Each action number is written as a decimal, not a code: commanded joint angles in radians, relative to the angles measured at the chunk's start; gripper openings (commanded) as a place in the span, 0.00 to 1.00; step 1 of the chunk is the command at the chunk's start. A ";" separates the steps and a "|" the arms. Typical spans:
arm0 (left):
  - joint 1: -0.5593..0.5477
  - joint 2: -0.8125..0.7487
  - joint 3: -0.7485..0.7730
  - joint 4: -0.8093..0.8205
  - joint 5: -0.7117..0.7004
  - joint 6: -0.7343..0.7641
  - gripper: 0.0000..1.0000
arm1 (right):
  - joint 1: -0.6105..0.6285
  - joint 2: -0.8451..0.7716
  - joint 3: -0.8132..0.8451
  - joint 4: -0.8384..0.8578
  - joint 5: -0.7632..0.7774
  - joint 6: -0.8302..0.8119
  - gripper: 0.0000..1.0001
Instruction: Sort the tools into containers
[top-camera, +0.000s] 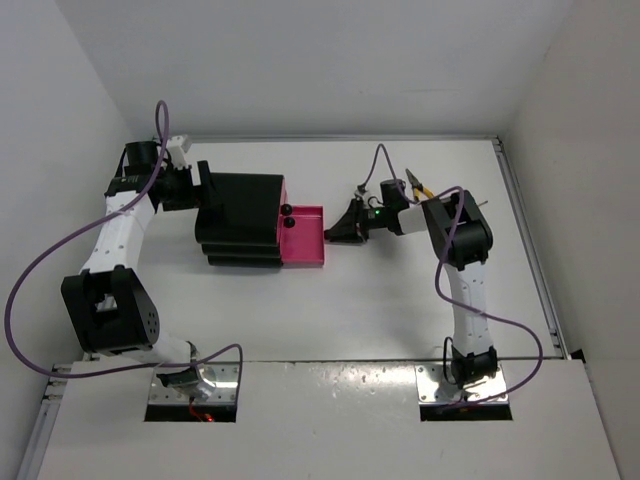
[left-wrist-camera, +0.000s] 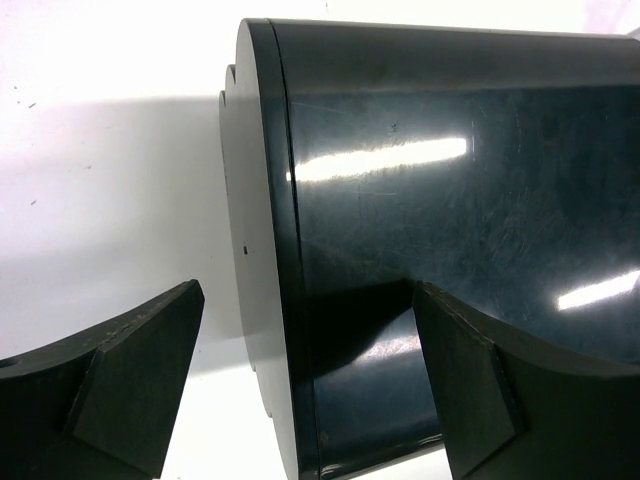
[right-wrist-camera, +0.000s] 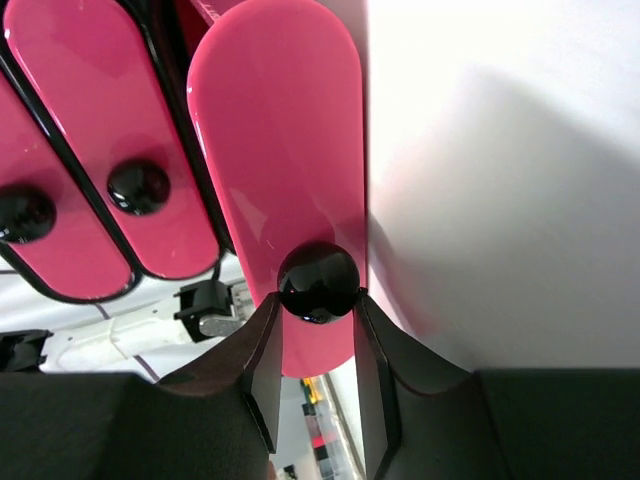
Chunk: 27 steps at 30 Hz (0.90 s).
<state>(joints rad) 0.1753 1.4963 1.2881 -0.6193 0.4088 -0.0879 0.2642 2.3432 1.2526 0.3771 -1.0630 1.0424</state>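
Magenta glossy plastic drawer is sitting pulled out of the black rounded cabinet. Right gripper is pinching its round black knob. Probably sliding light; the knob looks slick but is the only hold.

From above, your right end effector covers the knob of the open drawer. A tool on the far side of the right arm is too small to identify.
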 joint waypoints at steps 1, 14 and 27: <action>-0.014 0.024 -0.016 -0.013 -0.056 0.007 0.91 | -0.036 -0.062 -0.024 -0.087 0.011 -0.117 0.11; -0.014 0.024 -0.016 -0.003 -0.047 0.007 0.90 | -0.063 -0.116 -0.087 -0.133 0.020 -0.182 0.17; -0.023 0.024 -0.016 -0.003 -0.038 0.007 0.90 | -0.102 -0.134 -0.036 -0.335 0.055 -0.335 0.41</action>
<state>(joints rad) 0.1688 1.4982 1.2881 -0.6113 0.4091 -0.0910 0.1776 2.2486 1.1866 0.1253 -1.0584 0.8021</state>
